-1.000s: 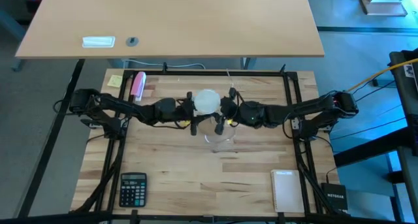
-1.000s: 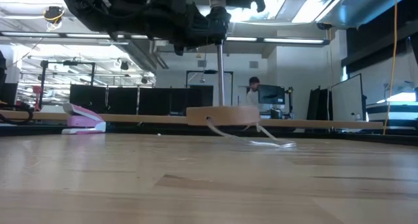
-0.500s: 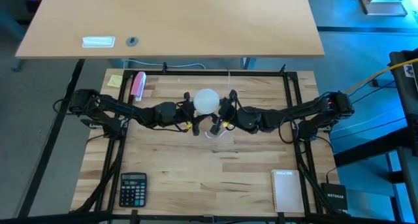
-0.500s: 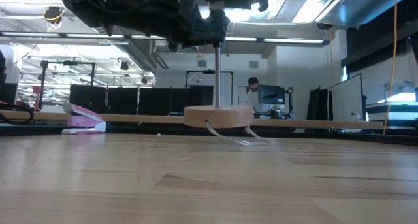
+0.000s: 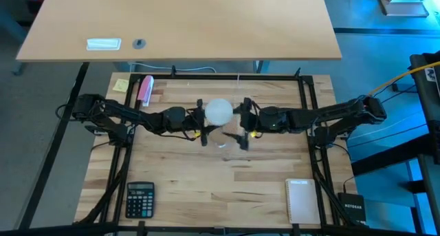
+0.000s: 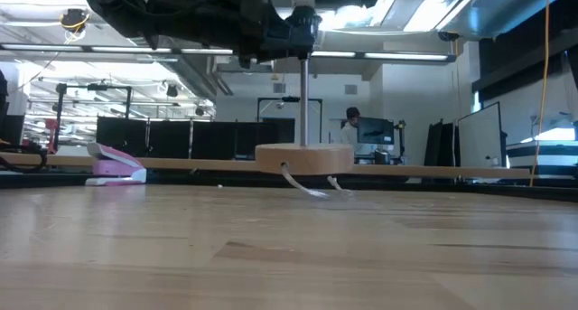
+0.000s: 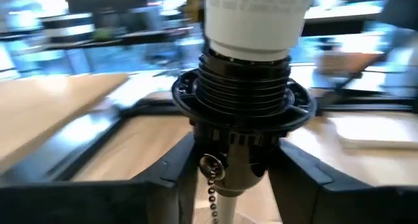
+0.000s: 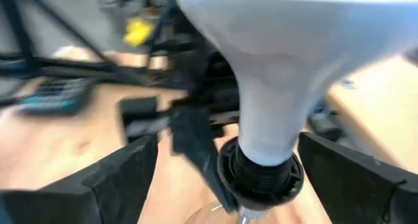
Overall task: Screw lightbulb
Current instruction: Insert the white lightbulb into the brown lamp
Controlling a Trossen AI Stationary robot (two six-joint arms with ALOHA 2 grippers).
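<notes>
Bulb (image 5: pixel 218 111) sits in the socket (image 7: pixel 243 129) at worktop centre. Left claw (image 7: pixel 238 178) pinches the socket from nine o'clock; right claw (image 8: pixel 261 165) spread, flanking bulb neck. Regrip squarely, turn without tilting.

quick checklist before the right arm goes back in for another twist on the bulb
1. Lightbulb seated in black socket: ok, neck sits in the collar.
2. Left gripper clamped on the socket: ok.
3. Right gripper open, fingers either side of the bulb's neck without touching: ok.
4. Wooden base flat on the table: no, held up in the air.
5. Bulb fully tightened: cannot tell.
6. Pull chain clear of the fingers: ok.
</notes>
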